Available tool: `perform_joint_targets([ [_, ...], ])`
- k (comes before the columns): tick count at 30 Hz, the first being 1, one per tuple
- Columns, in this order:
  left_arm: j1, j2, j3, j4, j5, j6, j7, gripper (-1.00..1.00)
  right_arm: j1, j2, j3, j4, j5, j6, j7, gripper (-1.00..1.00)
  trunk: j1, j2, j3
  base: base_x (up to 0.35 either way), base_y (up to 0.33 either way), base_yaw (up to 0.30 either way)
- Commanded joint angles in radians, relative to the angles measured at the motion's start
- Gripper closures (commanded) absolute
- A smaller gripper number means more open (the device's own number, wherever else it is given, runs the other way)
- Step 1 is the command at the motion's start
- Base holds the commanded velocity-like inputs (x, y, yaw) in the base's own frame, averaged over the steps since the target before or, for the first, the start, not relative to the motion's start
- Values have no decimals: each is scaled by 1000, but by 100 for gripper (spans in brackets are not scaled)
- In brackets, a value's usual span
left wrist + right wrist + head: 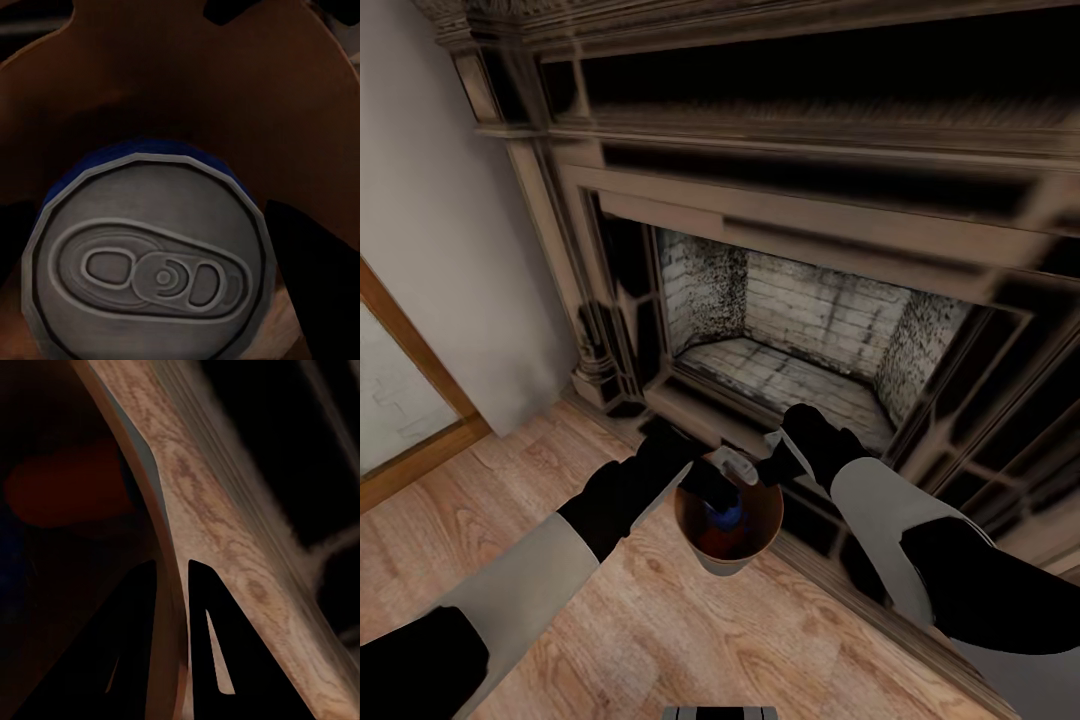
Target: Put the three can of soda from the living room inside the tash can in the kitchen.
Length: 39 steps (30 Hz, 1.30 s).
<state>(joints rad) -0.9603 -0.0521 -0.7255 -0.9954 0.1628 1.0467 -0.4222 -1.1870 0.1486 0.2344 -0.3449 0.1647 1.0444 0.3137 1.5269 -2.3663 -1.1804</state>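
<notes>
The tash can [705, 556], a small tapered bucket with a brown inside, hangs above the wood floor in front of the fireplace. My right gripper [778, 462] is shut on its rim, the wall [196, 487] pinched between both fingers [217, 645]. My left gripper [705, 480] reaches over the opening and is shut on a can of soda [150, 262] with a silvery top and blue side. In the head view that can's blue side shows inside the bucket. Deeper inside lies a red can [712, 543], also dim in the right wrist view [67, 491].
The dark-framed fireplace [800, 350] with its pale brick hearth stands directly ahead, its base edge [860, 590] running close under my right arm. A grey wall and a wood-framed glass door [400, 400] are on the left. Warm wood floor [610, 620] lies below.
</notes>
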Motion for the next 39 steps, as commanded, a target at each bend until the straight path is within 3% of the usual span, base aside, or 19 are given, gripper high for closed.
perform_joint_targets([
  [1,0,-1,-1,7,3,0,8,100,0,0,-4,0,-25,3,4,100,0,0,0,0,0,0],
  [10,0,-2,-32,25,3,0,22,100,0,0,-6,0,-25,3,4,100,0,0,0,0,0,0],
  [33,0,-2,-35,25,4,0,46,100,0,-1,-9,1,-25,3,4,100,0,0,0,0,0,0],
  [34,0,-1,-35,25,5,0,46,-100,0,-1,-9,1,-25,3,4,100,0,0,0,0,0,0],
  [39,0,0,-34,25,7,0,45,-100,0,-1,-9,1,-25,3,4,100,0,0,0,0,0,0],
])
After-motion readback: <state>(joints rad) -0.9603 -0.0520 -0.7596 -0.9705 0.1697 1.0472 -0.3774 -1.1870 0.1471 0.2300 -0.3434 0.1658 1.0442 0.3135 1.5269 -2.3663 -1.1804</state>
